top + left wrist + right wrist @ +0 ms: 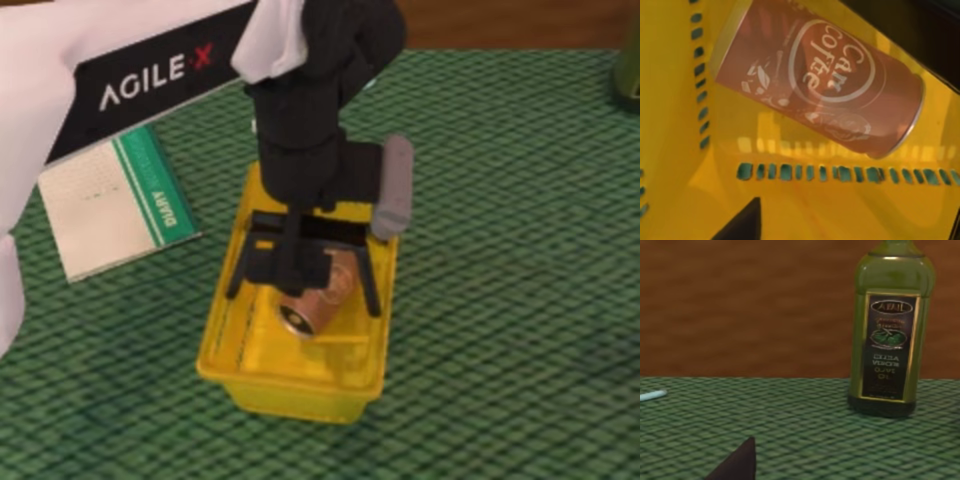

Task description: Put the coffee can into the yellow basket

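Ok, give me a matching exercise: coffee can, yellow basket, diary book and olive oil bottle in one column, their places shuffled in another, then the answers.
Things:
1. coffee can
2. yellow basket
3. diary book
4. olive oil bottle

Places:
A. standing upright on the green mat
B. lying flat, left of the basket
C. tilted, inside the basket
D. under the left end effector

Pairs: 1-C, 2-D, 3-B, 4-A

White left arm (60, 70) (black AgileX band), black wrist, black pincer (300, 275)
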